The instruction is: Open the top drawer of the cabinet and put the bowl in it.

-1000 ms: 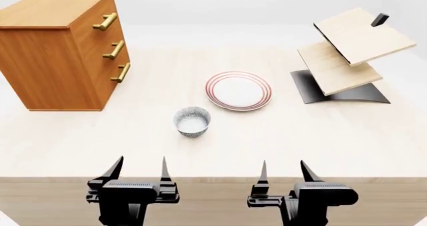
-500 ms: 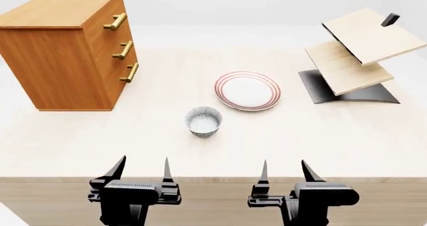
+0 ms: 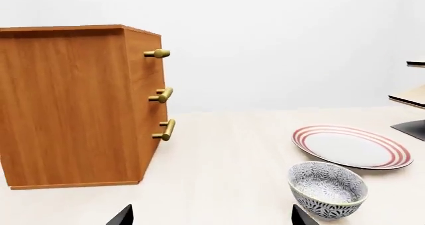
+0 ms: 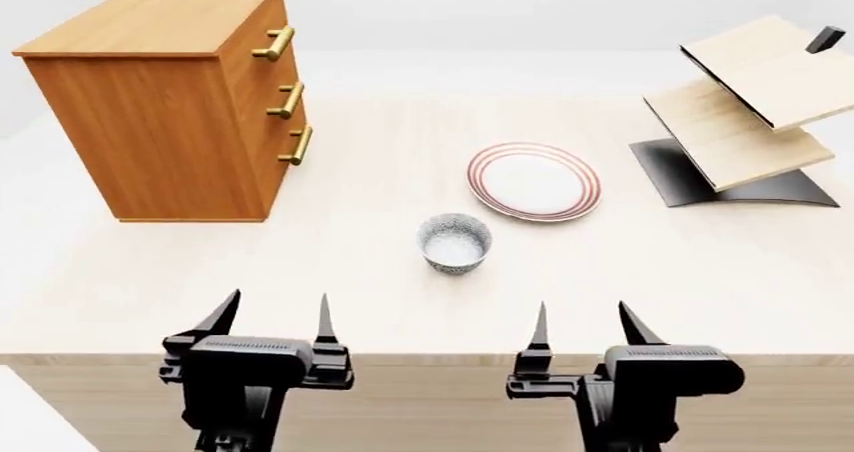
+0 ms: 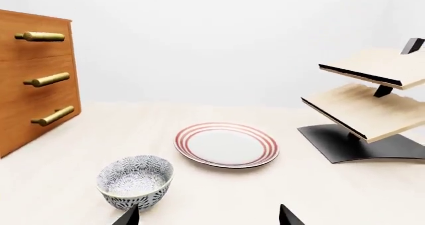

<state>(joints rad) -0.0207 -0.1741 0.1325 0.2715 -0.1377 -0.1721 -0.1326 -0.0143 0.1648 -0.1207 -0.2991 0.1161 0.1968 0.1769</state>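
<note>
The orange-brown cabinet (image 4: 160,112) stands at the table's far left, all three drawers closed. Its top drawer (image 4: 254,37) carries a brass bar handle (image 4: 275,43). The speckled bowl (image 4: 454,242) sits upright on the table in front of the plate. My left gripper (image 4: 274,317) hovers open over the table's near edge, left of the bowl. My right gripper (image 4: 587,324) is open too, right of the bowl. Both hold nothing. The left wrist view shows the cabinet (image 3: 73,105), its top handle (image 3: 157,53) and the bowl (image 3: 327,189). The bowl (image 5: 135,181) also appears in the right wrist view.
A white plate with red rings (image 4: 534,181) lies behind the bowl. A pale tilted-board rack on a black base (image 4: 741,112) stands at the far right. The two lower drawers have like handles (image 4: 286,100). The table's front edge (image 4: 427,357) runs just under the fingertips.
The whole head view has shifted: cabinet, bowl, plate and rack all slid to the right in the picture. Both grippers stay open, about where they were.
</note>
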